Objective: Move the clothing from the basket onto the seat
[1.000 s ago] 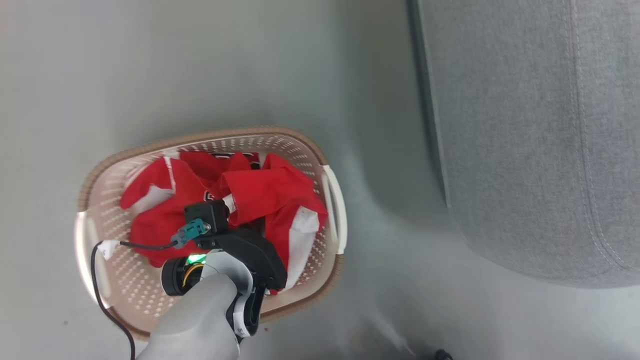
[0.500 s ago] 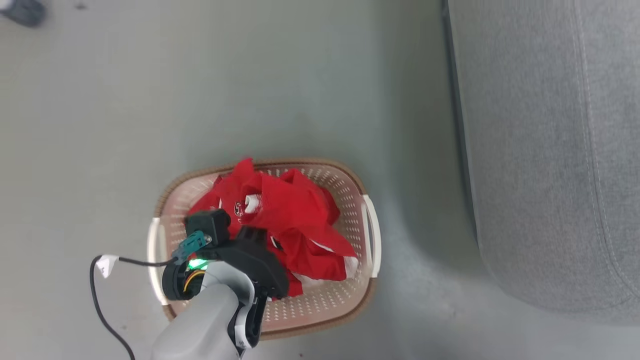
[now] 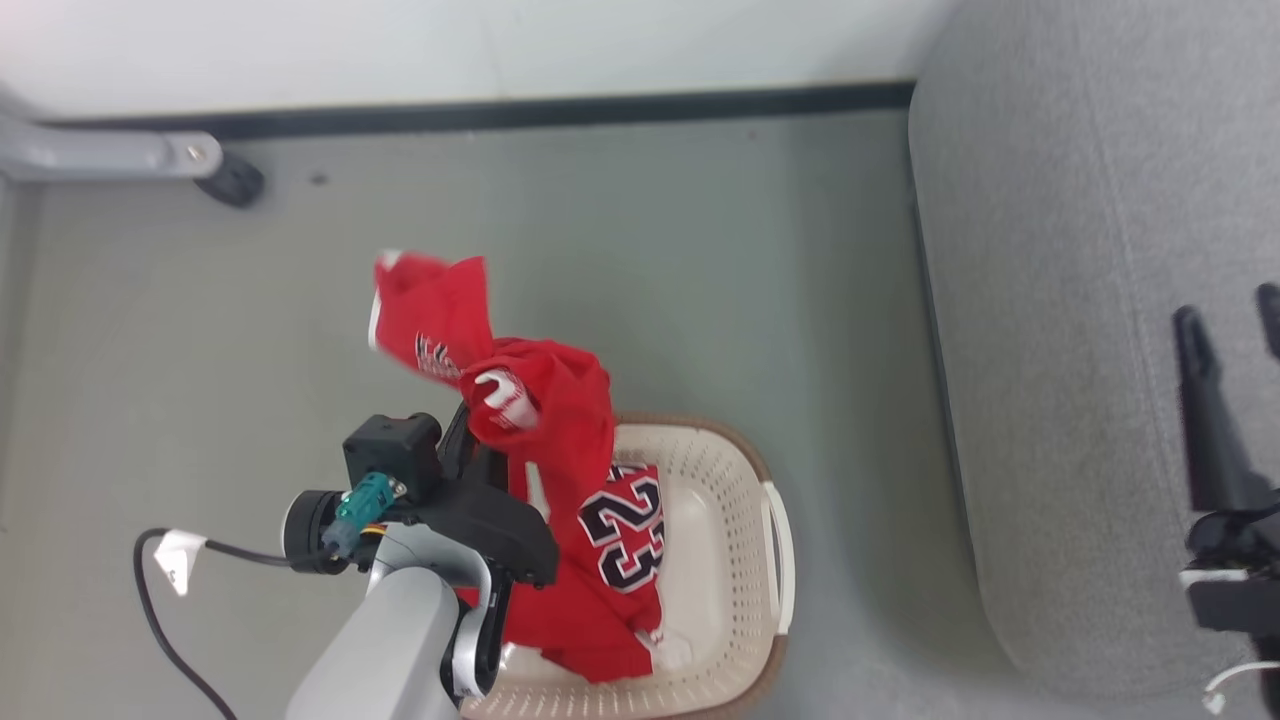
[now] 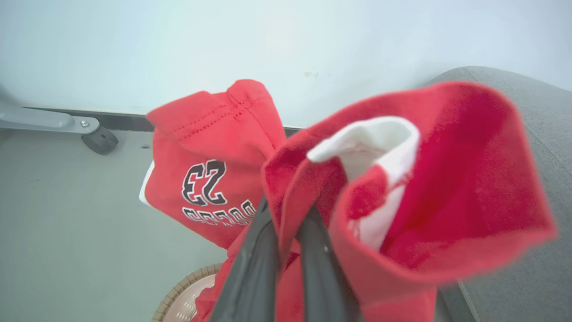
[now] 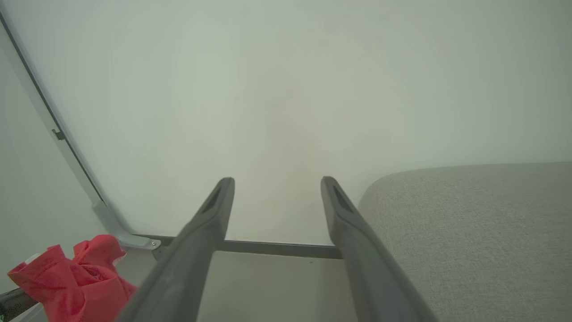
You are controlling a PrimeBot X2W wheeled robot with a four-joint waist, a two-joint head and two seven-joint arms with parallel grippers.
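Now the red clothing [image 3: 560,440] hangs up in the air, pinched tight between the two fingers of the left gripper [image 4: 286,223]. Its end with the number 23 flops out over the floor, to the left of that gripper's fingertips. The grey seat [image 3: 1080,300] is well apart, off to that gripper's right. The right gripper [image 5: 277,181] is over the seat, fingers spread wide, holding nothing.

- Left pincer [image 4: 286,223] has gone up, clamped on the clothing [image 3: 560,420]. The bundle lay in the basket [image 3: 735,560]; it now hangs over it, lower end dangling inside.
- "23" print now exposed, basket floor mostly bare.
- Head camera tilted up: wall [image 3: 500,40] and skirting [image 3: 560,108] now in frame.
- Right pincer [image 3: 1228,310] now in frame over the seat [image 3: 1060,300], fingers apart.
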